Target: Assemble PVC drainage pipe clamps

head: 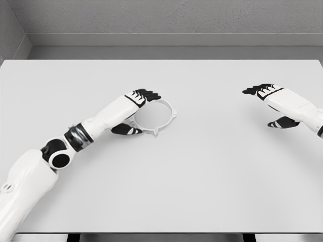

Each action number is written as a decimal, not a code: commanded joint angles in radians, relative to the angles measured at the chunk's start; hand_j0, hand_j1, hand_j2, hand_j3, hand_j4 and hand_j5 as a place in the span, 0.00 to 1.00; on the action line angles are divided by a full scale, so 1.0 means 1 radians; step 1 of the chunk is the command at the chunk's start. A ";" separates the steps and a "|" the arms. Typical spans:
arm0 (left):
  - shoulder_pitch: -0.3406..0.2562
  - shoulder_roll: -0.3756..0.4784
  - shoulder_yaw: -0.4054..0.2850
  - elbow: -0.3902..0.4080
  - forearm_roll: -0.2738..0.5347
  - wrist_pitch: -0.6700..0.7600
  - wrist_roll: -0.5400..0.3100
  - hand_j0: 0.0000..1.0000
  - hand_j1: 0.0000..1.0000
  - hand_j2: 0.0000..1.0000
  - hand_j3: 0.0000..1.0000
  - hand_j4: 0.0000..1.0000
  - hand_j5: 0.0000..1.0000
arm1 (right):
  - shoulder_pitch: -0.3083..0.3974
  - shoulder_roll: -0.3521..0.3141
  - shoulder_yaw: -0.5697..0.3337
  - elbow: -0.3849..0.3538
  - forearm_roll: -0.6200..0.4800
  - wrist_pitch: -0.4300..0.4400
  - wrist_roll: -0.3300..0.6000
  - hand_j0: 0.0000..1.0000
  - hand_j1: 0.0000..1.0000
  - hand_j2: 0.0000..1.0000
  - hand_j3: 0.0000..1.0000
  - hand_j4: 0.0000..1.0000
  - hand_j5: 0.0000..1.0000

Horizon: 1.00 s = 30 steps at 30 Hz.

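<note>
Left hand [135, 112] curled around clamp ring [160, 117] rim — right hand [275, 106] open, empty.

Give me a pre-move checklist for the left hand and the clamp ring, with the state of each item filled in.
1. Left hand at the clamp ring: ok, fingers over its left edge, thumb below it.
2. Firm grip on the ring: cannot tell.
3. Ring lying flat on the table: ok, as far as shows.
4. Right hand clear of the ring: ok, open, far to the right.
5. Mating clamp part in view: not ok, none visible.
</note>
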 commanded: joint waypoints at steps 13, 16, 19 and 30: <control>-0.026 0.089 0.076 0.046 0.013 0.000 0.001 1.00 1.00 1.00 1.00 1.00 1.00 | 0.000 -0.001 0.000 0.000 -0.007 0.003 -0.001 1.00 1.00 1.00 1.00 1.00 1.00; -0.054 0.071 0.067 0.093 0.012 0.000 0.001 1.00 1.00 1.00 1.00 1.00 1.00 | 0.000 -0.001 0.000 0.000 -0.007 0.003 -0.001 1.00 1.00 1.00 1.00 1.00 1.00; -0.054 0.039 0.065 0.104 0.009 0.000 0.001 1.00 1.00 1.00 1.00 1.00 1.00 | 0.000 -0.001 0.000 0.000 -0.007 0.003 -0.001 1.00 1.00 1.00 1.00 1.00 1.00; -0.048 -0.003 0.056 0.109 0.000 0.000 0.001 1.00 1.00 1.00 1.00 1.00 1.00 | 0.000 -0.001 0.000 -0.002 -0.007 0.003 -0.001 1.00 1.00 1.00 1.00 1.00 1.00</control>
